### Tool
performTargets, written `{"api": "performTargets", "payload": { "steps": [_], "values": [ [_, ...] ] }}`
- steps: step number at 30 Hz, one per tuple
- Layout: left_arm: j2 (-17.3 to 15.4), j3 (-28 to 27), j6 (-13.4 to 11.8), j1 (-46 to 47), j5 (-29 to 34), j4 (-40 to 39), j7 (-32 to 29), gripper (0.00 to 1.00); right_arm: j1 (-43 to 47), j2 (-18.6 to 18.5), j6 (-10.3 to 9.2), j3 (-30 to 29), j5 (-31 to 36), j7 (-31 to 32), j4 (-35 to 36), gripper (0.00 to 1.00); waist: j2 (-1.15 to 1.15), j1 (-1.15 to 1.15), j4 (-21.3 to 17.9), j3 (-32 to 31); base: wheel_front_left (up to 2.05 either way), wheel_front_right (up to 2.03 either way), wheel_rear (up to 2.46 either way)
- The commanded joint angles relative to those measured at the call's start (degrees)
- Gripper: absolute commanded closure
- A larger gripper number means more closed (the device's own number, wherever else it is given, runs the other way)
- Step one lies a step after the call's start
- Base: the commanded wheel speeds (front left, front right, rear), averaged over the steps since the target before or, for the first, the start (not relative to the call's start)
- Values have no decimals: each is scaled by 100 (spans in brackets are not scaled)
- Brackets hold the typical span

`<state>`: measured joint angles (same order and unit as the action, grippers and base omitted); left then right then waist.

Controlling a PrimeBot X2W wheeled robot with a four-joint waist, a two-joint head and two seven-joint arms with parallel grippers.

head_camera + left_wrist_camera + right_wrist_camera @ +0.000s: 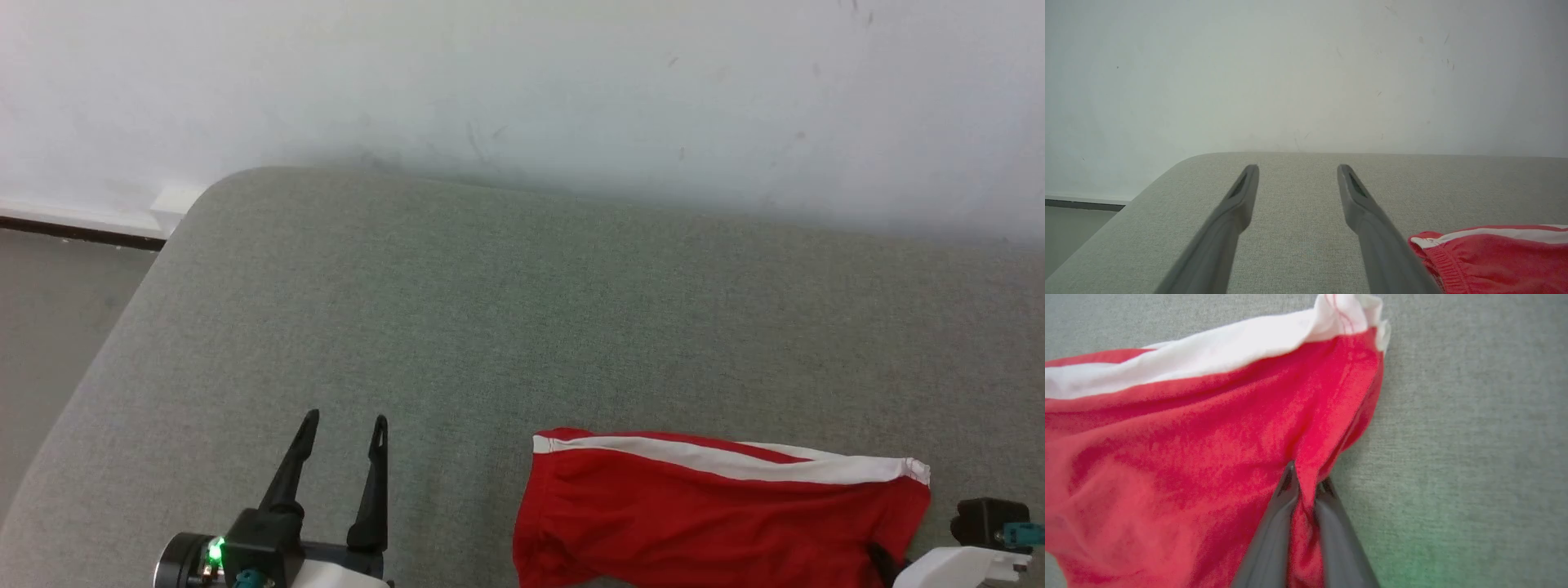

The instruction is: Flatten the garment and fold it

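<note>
- Lying rumpled on the grey cushion, the red garment sits at the near edge toward the right, its white band running along the far side.
- The right gripper is pinched tight on a ridge of the garment's red cloth near its right-hand end.
- The left gripper hovers just left of the garment, apart from it, fingers spread with nothing between them.
- A scuffed pale wall rises behind the cushion.

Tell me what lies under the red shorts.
The shorts lie on the grey cushion, which shows beside them. Directly beneath, the fabric hides everything. The right tool pinches a fold at their edge.
</note>
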<state>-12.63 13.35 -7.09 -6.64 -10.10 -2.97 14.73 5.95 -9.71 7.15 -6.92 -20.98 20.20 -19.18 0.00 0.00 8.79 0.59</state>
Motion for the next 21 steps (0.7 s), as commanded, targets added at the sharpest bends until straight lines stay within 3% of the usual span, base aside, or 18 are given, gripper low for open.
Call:
{"api": "performTargets", "payload": {
  "steps": [1,7,15,21],
  "values": [
    [61,-53,61,62,58,40,27,0,33,162,34,215,-116,22,-232,100,0,0,1,34,0,0,0],
    [193,-165,227,46,145,158,27,0,-218,-92,34,-176,-48,-412,-307,100,0,0,-78,-34,0,0,0],
    [333,-293,384,6,239,209,27,0,-398,-521,34,-1214,417,-562,-508,100,0,0,-200,-160,0,0,0],
    [429,-383,475,-100,273,280,27,0,-302,-498,34,-1308,445,-449,-277,100,0,0,-264,-324,0,0,0]
  ]
}}
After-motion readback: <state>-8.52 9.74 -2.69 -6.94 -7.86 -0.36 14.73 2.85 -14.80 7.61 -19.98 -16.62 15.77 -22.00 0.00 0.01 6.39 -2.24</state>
